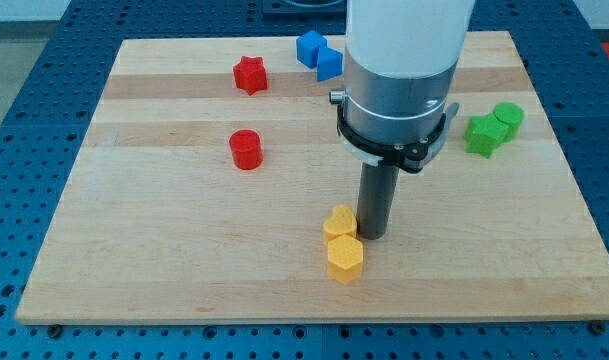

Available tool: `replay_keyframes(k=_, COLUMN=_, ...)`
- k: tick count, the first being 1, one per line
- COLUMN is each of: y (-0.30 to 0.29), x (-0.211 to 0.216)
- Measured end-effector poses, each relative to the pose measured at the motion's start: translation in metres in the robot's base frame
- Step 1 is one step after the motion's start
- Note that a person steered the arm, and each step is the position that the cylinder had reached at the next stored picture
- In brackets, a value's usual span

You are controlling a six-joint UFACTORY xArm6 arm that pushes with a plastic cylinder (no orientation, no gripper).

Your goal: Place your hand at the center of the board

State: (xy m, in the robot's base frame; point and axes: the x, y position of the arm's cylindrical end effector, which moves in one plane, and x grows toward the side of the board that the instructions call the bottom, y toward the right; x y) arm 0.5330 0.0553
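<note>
Inspector: Tool tip (372, 236) rests lower centre of frame, touching the upper yellow block (338, 222); a bare rod, no jaws to spread or pinch.

Clerk: Remedy?

Inspector: Slide toward frame top to worktop (164, 270) centre, away from yellows.

Clerk: Count?

Inspector: Two yellow, two red, two blue, two green.

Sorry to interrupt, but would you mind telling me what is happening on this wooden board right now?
My tip rests on the wooden board, below its middle in the view, right beside two yellow blocks on its left. It is meant to go to the board's centre. A red star block and a red cylinder sit toward the view's left, blue blocks at the top, green blocks at the right.
</note>
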Motion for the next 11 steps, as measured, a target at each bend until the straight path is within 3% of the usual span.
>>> replay_keyframes(k=2, y=0.0, x=-0.015)
replay_keyframes(k=5, y=0.0, x=-0.103)
replay_keyframes(k=11, y=-0.065, x=-0.118)
